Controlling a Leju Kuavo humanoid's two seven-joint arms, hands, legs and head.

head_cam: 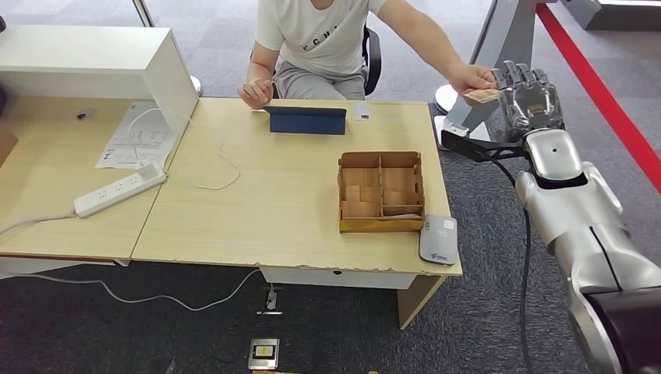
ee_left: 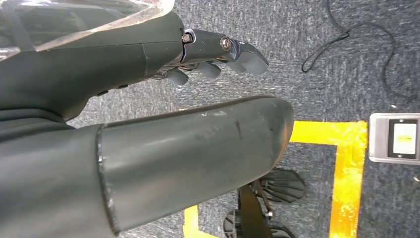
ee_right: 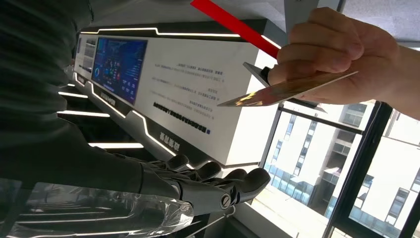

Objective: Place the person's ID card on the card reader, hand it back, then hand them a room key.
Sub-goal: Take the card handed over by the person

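A person seated behind the table holds out a tan card (head_cam: 481, 96) past the table's far right corner. My right hand (head_cam: 531, 97) is raised just beside it, fingers spread and holding nothing. In the right wrist view the card (ee_right: 285, 90) is pinched in the person's hand (ee_right: 337, 49), apart from my fingers (ee_right: 218, 186). The grey-white card reader (head_cam: 438, 239) lies on the table's near right corner. A wooden compartment box (head_cam: 380, 192) with wooden cards stands beside it. My left hand (ee_left: 124, 59) hangs over the floor and holds nothing.
A dark blue tablet (head_cam: 305, 120) stands at the table's far edge before the person, with a small white object (head_cam: 362, 111) beside it. A power strip (head_cam: 121, 189), cable and papers lie at the left. A small device (head_cam: 263, 352) sits on the floor by yellow tape (ee_left: 346, 163).
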